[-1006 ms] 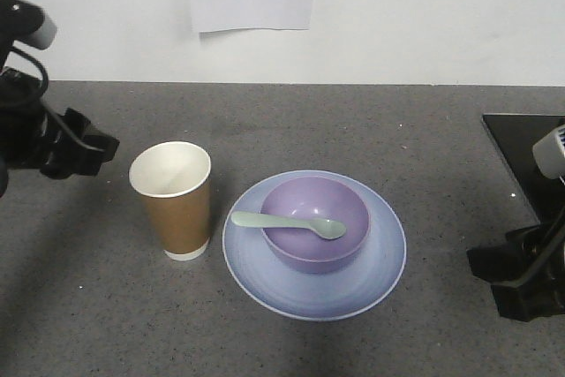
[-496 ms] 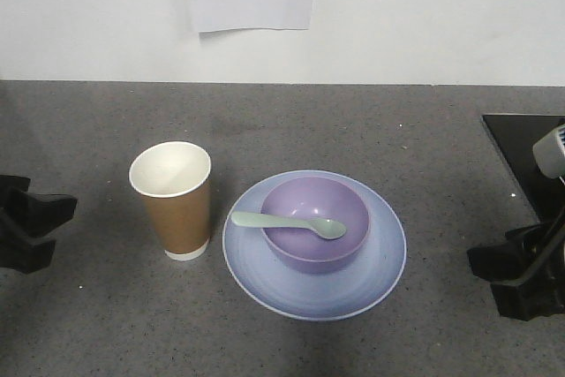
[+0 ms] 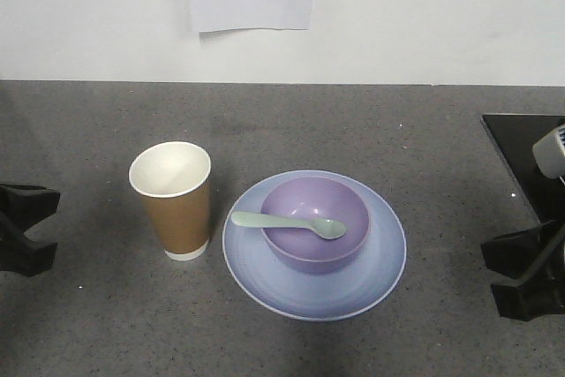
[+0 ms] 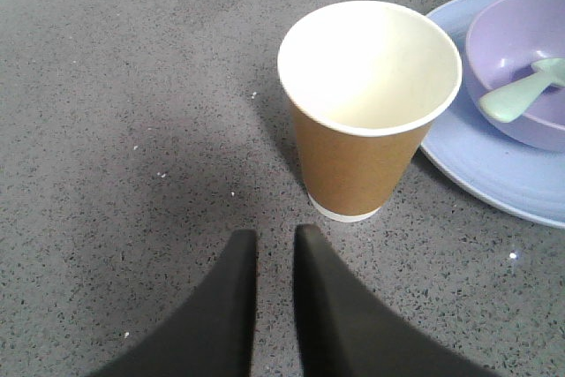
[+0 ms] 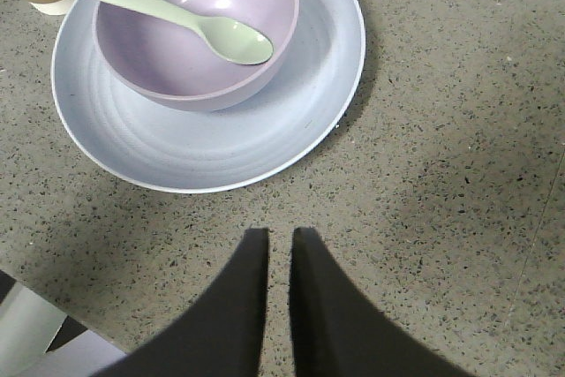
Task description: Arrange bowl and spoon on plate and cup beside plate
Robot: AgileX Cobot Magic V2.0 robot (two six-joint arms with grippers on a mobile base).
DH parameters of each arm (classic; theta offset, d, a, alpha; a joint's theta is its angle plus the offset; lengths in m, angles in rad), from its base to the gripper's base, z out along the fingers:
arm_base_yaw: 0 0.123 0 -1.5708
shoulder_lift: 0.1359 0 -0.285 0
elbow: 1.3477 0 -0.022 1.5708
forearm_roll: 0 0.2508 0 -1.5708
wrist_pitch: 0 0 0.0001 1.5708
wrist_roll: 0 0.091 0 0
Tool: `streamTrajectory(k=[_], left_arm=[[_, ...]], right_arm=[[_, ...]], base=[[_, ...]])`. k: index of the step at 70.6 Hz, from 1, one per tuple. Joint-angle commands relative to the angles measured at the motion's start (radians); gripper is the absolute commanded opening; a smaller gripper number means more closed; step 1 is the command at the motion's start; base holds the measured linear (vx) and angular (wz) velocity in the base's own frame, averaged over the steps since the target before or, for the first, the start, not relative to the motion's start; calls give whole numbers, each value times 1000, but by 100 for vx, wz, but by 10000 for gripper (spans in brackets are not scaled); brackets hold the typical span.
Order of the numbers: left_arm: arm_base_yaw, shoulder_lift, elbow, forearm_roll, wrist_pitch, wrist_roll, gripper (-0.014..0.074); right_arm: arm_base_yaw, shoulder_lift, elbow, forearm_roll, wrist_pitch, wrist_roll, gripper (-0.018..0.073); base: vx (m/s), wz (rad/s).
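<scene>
Arrangement looks complete: bowl (image 3: pixel 315 222) and spoon (image 3: pixel 289 222) on plate (image 3: pixel 265 280), cup (image 4: pixel 369 108) just ahead of my narrow, empty left end effector (image 4: pixel 275 249); nothing left but idling.

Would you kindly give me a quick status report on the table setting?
Both end effectors, left and right, nearly shut, empty, clear of everything. Bowl on plate, spoon resting in bowl, cup upright beside plate. Nothing in the way.

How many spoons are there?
1. The spoon lies in the bowl, with its handle sticking out over the rim toward the cup. No other spoon shows in any view.
</scene>
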State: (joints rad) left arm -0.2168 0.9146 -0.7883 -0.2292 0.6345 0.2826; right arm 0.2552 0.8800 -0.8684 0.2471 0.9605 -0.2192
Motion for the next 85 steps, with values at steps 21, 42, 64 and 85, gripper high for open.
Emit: streamTrajectory(k=[21,42,64,85], left_arm=[[-6,-13,-27,-13,-70,-11,-8],[-5,-39,-25,-14,-70,-11,-8],[46,-421,91,-10,-172,-11,-8],[73,-685,455,16,-502,-34,-8]], right_arm=[[-1,-7,-24,8,-38,-5,-11],[-1,-7,-24,8,-38,-5,-11],[-1,-7,-24,8,-39,-5,-11],[-1,-7,-24,8,-39,-5,-11]], base=[[0,0],[0,0],[0,0],[0,0]])
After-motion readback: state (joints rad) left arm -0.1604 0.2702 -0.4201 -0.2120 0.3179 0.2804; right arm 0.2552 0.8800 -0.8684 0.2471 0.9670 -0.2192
